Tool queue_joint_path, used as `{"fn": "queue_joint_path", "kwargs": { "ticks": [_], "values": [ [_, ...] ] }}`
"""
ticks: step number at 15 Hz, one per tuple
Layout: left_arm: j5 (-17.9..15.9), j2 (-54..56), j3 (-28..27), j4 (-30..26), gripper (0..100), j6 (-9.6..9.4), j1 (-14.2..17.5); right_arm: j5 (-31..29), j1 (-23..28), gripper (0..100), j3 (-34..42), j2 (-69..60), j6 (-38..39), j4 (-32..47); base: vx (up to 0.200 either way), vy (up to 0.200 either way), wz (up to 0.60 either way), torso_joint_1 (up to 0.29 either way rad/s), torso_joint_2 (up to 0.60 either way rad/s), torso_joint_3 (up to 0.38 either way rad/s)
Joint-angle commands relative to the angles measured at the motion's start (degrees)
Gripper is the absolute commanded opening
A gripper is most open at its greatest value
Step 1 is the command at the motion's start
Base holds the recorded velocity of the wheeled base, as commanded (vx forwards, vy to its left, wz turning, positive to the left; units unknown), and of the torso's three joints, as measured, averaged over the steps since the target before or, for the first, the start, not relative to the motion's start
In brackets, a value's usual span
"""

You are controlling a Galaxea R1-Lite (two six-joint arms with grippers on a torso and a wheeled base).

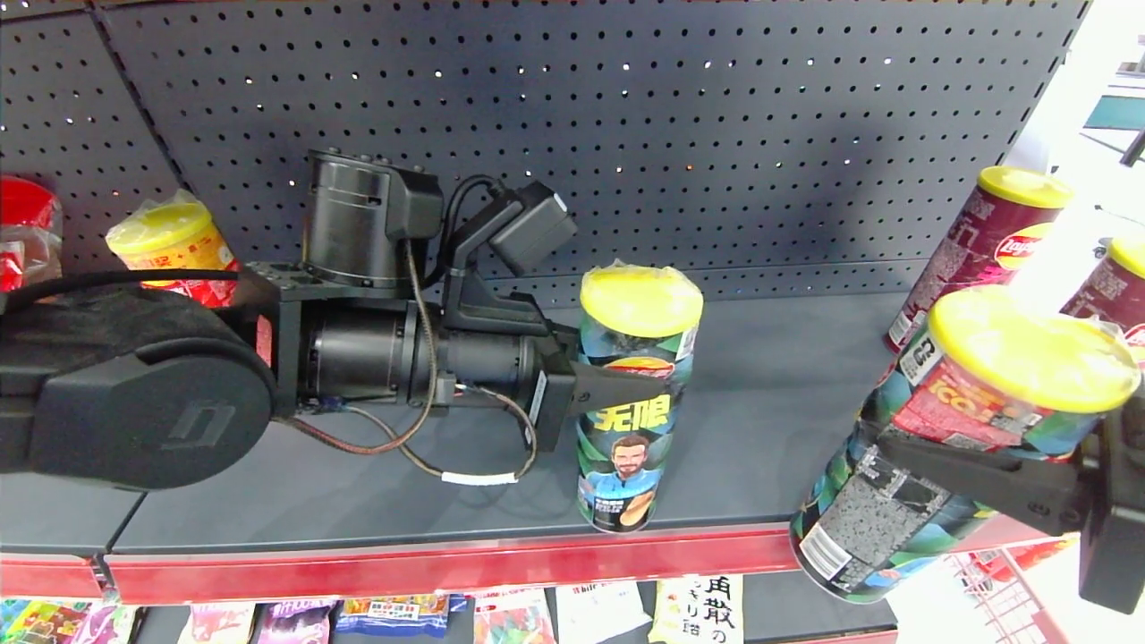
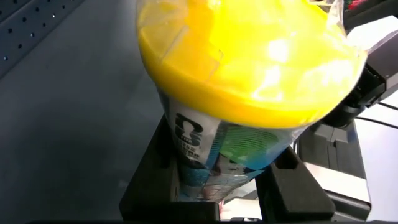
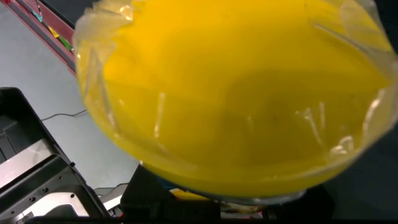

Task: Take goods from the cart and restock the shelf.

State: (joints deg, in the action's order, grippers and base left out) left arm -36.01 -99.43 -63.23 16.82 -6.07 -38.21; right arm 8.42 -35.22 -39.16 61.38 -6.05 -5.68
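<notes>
Left gripper (image 1: pixel 640 386): pinching the first can (image 1: pixel 626 452), which stands upright with its base at the front edge of the shelf (image 1: pixel 769 420), about midway along.
Right gripper (image 1: pixel 935 458): clamped on the second can (image 1: pixel 859 528), held tilted off the shelf's front right corner.
Stocked: maroon cans (image 1: pixel 984 250) at the right rear.
Progress: the first can seems set down but unreleased; the second is not yet placed.

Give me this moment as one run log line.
left gripper shut on upright can, standing on shelf | right gripper shut on tilted can, off shelf front
</notes>
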Motion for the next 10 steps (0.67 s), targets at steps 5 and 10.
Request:
{"fn": "queue_joint_path", "kwargs": {
  "ticks": [5, 10],
  "values": [
    [0.2, 2.2, 3.6, 0.1, 0, 0.01, -0.6, 0.1, 0.0, 0, 0.0, 0.3, -0.1, 0.0, 0.0, 0.0, 0.0, 0.0, 0.0, 0.0],
    [1.5, 2.4, 4.1, 0.1, 100, 0.01, -0.6, 0.2, 0.0, 0, -3.7, 3.8, -0.1, -0.2, 0.0, 0.0, 0.0, 0.0, 0.0, 0.0]
  ]
}}
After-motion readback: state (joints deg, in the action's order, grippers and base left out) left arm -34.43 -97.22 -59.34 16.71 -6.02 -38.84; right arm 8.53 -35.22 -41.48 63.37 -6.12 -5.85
